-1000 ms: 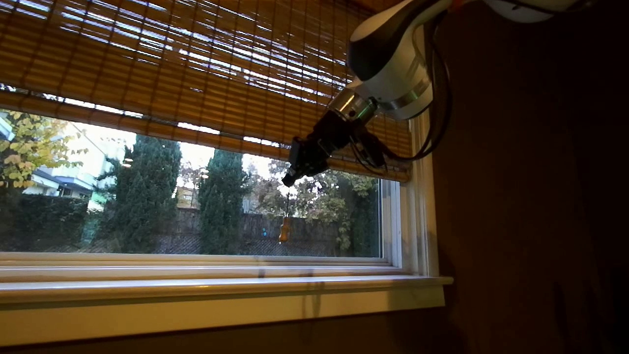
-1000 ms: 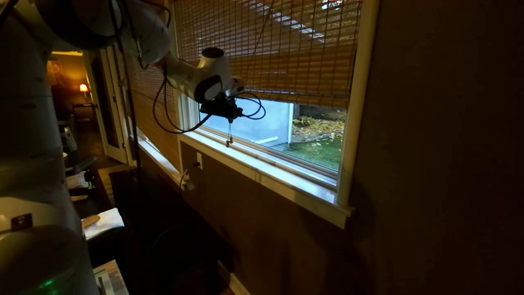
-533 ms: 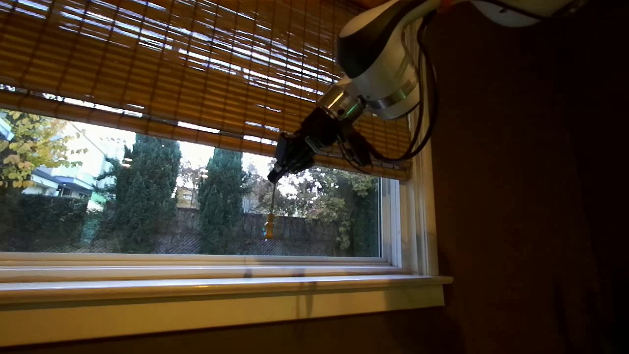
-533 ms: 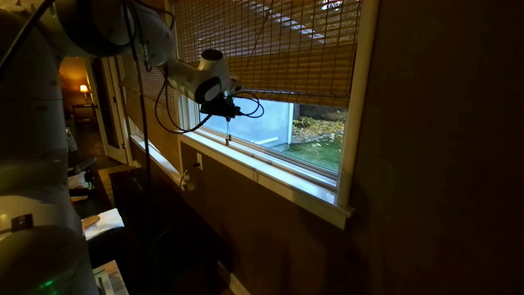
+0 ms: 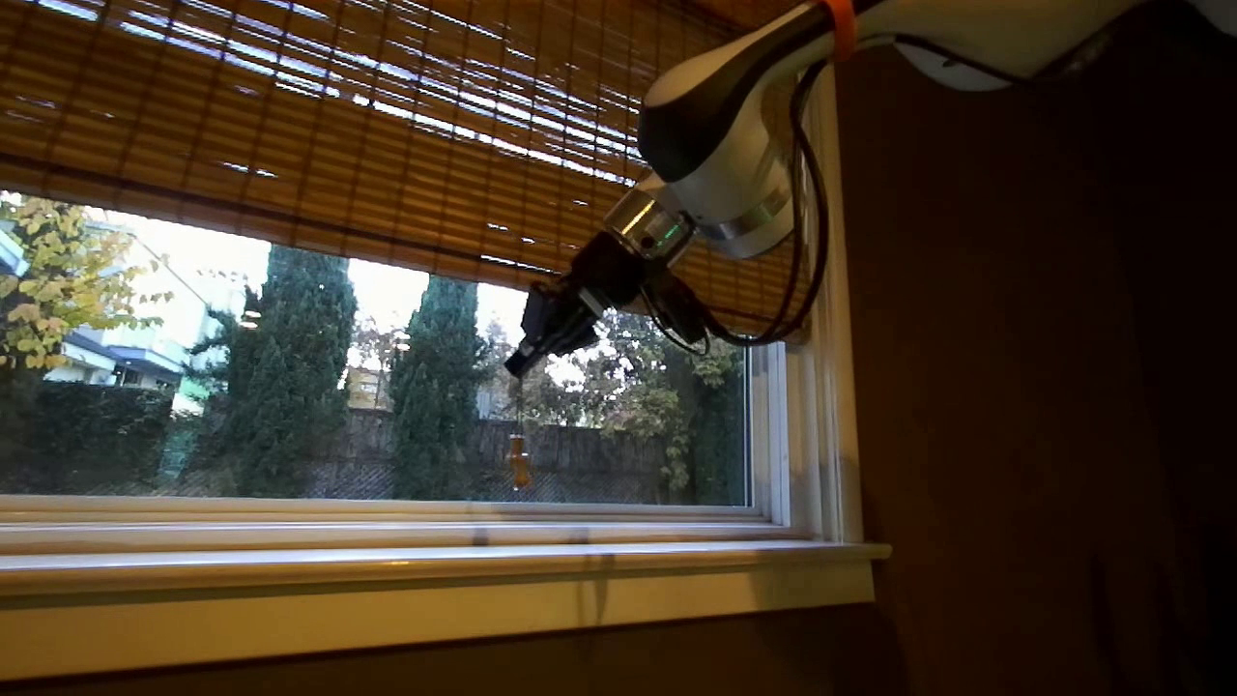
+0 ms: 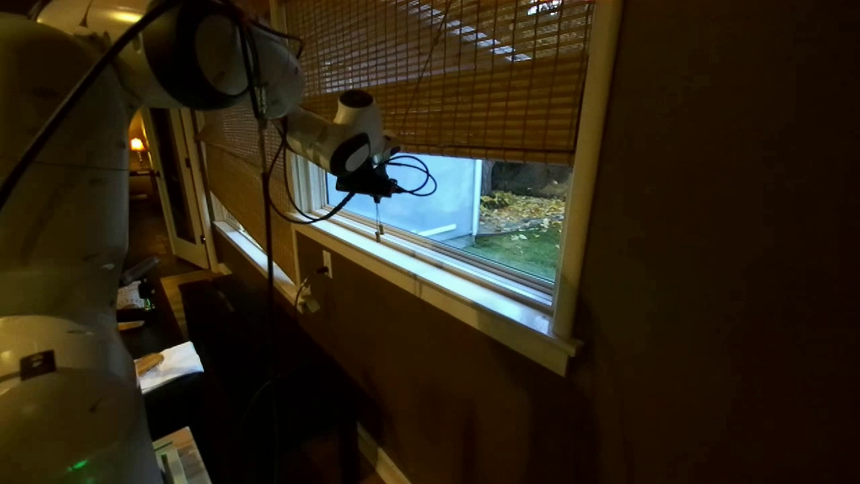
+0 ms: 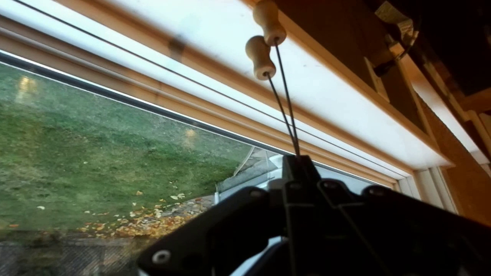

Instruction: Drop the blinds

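Note:
The blinds, a brown woven shade, cover the upper part of the window in both exterior views. Their lower edge hangs well above the sill. My gripper is shut on two thin dark pull cords in the wrist view. Two wooden knobs hang at the cord ends beyond the fingertips. In an exterior view the gripper is just below the blinds' lower edge, with the knobs hanging beneath it. In an exterior view the gripper is in front of the glass, partly hidden by the wrist.
The pale window sill runs below the knobs. The window's side frame stands to the right of the arm. Loose arm cables loop near the wrist. A wall outlet with a plug is below the sill.
The gripper has moved left in the exterior view where it points down-left, and dipped slightly in the last half second. The blinds' lower edge has risen a little. The cords stay gripped.

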